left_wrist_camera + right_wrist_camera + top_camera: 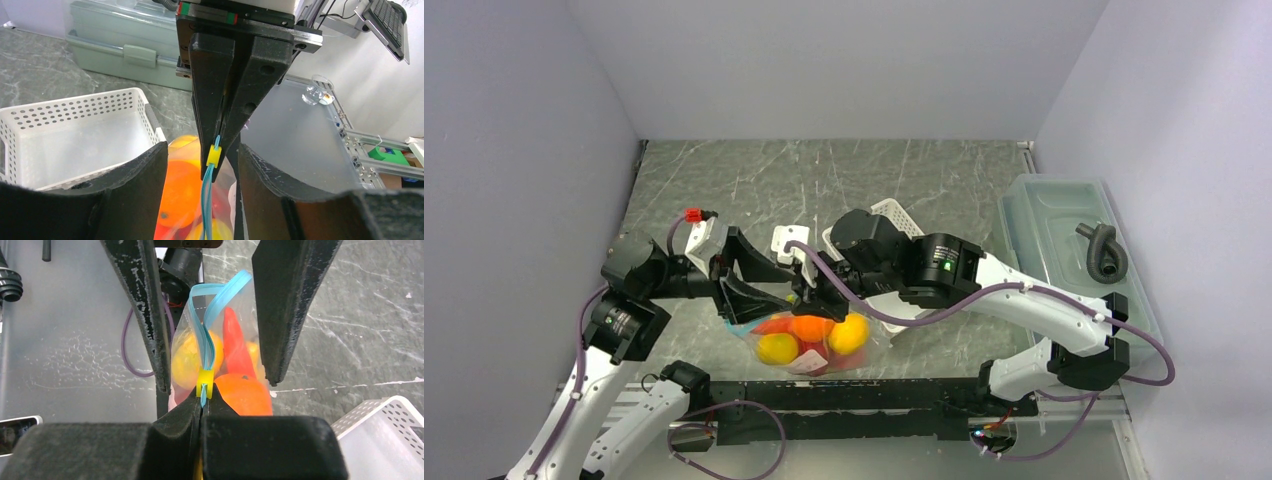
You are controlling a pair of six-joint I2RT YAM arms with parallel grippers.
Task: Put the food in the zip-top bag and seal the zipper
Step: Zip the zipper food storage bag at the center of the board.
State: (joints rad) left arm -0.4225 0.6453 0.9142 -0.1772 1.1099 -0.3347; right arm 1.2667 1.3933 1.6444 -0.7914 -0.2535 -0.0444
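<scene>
- Top external view: the clear crinkly plastic zip-top bag (814,350) hangs above the grey marbled surface (824,180). It is just on the arm-base side of the white perforated plastic basket (894,213).
- Through the bag show a glossy toy orange (812,327), a yellow toy lemon (777,348), another yellow piece (849,334) and a red toy pepper (235,347).
- Right gripper (201,412): fingers pressed together on the thin teal-blue zipper (210,345), right at its small yellow slider (204,383).
- Left gripper (217,384): fingers apart, one on each side of the bag's mouth, on the side away from the basket. Whether they touch the plastic cannot be told.
- Large translucent lidded bin (1064,230) stands right of the basket, with a grey ribbed hose (1104,250) on its lid.
</scene>
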